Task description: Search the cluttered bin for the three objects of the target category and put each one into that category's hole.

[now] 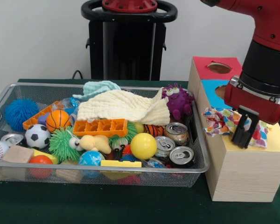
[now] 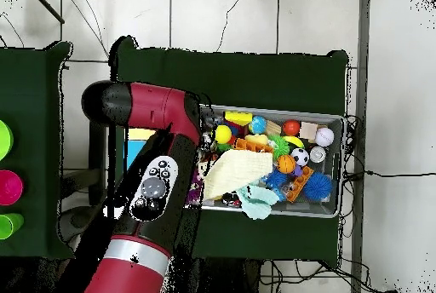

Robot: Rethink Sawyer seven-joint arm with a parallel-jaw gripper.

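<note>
The pincer [image 1: 244,135] hangs over the yellow section of the box [image 1: 242,172], tips down at the colourful cloth [image 1: 233,123] lying there. Its fingers read as close together, but whether they grip the cloth can't be told. The cloth spreads to both sides of the pincer, long axis running across the box top, mostly toward the bin side. No hole shows in the yellow section; it is prob. under the cloth or the pincer. The blue hole [image 1: 221,103] and red hole [image 1: 219,68] lie beyond the pincer, toward the box's far end.

2 more cloths, cream [image 1: 123,106] and pale blue [image 1: 100,87], sit in the bin [image 1: 107,168], well off to the pincer's side.

The front view shows pincer, cloth and holes. Overhead, the arm [image 2: 153,187] covers the pincer and most of the box; the bin shows.
</note>
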